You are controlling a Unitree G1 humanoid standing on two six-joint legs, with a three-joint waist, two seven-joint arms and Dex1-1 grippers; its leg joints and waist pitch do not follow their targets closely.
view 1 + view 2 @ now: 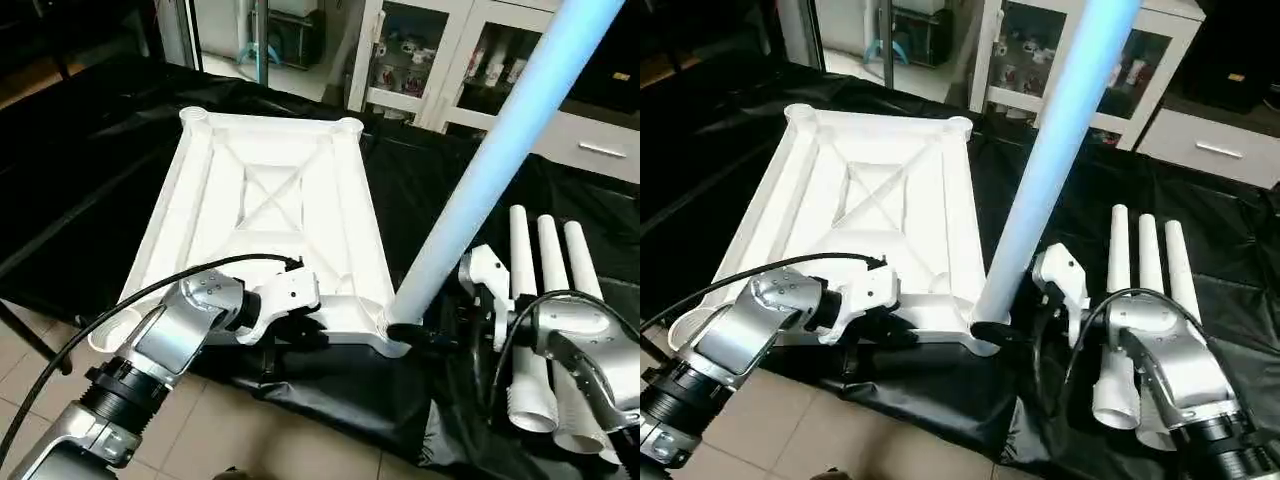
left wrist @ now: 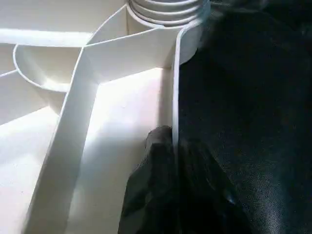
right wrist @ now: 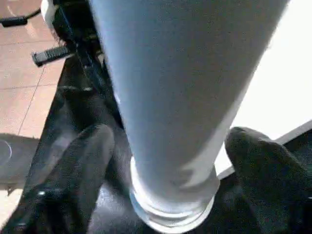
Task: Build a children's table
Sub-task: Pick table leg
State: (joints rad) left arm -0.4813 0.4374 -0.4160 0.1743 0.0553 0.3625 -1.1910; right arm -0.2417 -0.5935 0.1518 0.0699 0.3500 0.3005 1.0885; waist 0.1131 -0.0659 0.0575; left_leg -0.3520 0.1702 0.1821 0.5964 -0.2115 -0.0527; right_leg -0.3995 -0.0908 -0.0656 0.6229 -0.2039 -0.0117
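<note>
Room: tiled floor [image 1: 270, 440], white glass-fronted cabinets [image 1: 440, 60] along the far wall. Worktable draped in a black cover [image 1: 90, 170].

Tabletop [image 1: 270, 200] lies upside down on the cover, ribbed X-braced underside up, near edge at the table's front. Round sockets at its corners; the two far sockets [image 1: 194, 117] stand empty.

Near right corner socket [image 1: 392, 325]: holds one white tubular leg [image 1: 500, 150], seated and rising upright and slightly tilted out of the top of the head views. Its ringed lower end sits at the socket mouth, seen in the right wrist view.

Three spare legs [image 1: 545, 300] lie side by side on the cover to the right of the tabletop, well apart from it, open ends toward the front edge.

Left gripper [image 2: 168, 161]: jaws pinched shut on the tabletop's near rim, one black finger inside the rim wall, one outside.

Right gripper [image 3: 168, 161]: jaws wide, one finger [image 3: 83, 165] either side of the leg's base, gap visible on both sides; not clamped on it.
</note>
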